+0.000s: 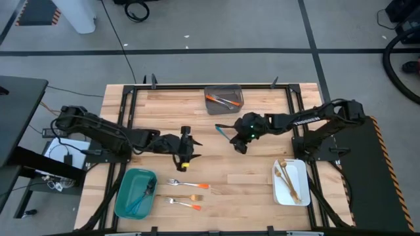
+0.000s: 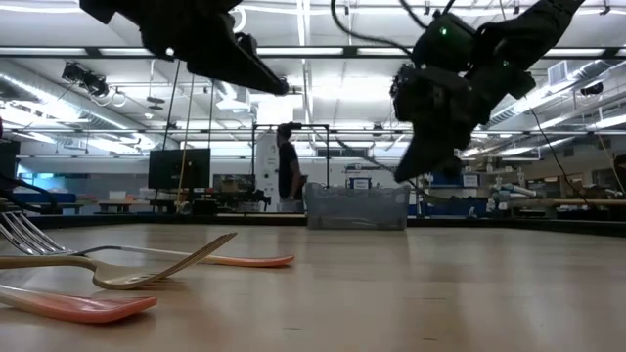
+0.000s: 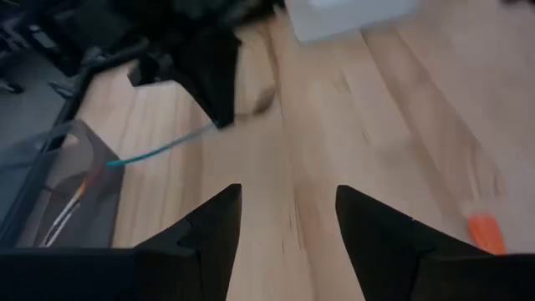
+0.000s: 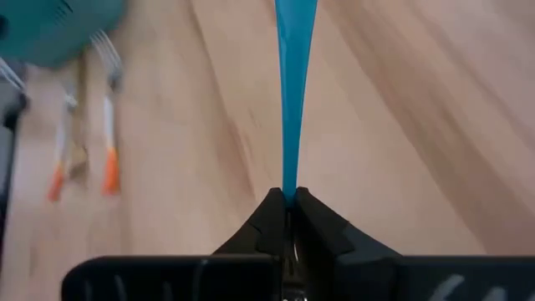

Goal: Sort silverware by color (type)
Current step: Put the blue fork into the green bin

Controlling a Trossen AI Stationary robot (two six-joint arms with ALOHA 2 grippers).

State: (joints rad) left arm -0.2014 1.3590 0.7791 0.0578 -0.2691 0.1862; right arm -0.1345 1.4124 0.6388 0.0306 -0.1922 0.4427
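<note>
My right gripper (image 1: 236,139) hangs over the table's middle, shut on a blue piece of silverware (image 1: 223,131) that juts out past its fingers toward the left. My left gripper (image 1: 189,149) hovers open left of centre with nothing between its fingers (image 3: 209,226). Two orange-handled forks (image 1: 187,185) (image 1: 184,202) lie flat on the wood near the front. Orange-handled pieces lie in the grey bin (image 1: 224,99), blue ones in the teal bin (image 1: 136,192), gold ones in the white bin (image 1: 291,181). My right gripper pinches the narrow end of the blue piece (image 4: 288,191) between its two fingertips. The piece runs on in line with the fingers and widens away from them (image 4: 294,50). The fingers slant down toward the table's left. The piece is lifted clear of the wood.
The grey bin stands at the far edge, the teal bin at the front left, the white bin at the front right. Bare wood lies between the two grippers and the forks. Dark frame rails run along the table's sides.
</note>
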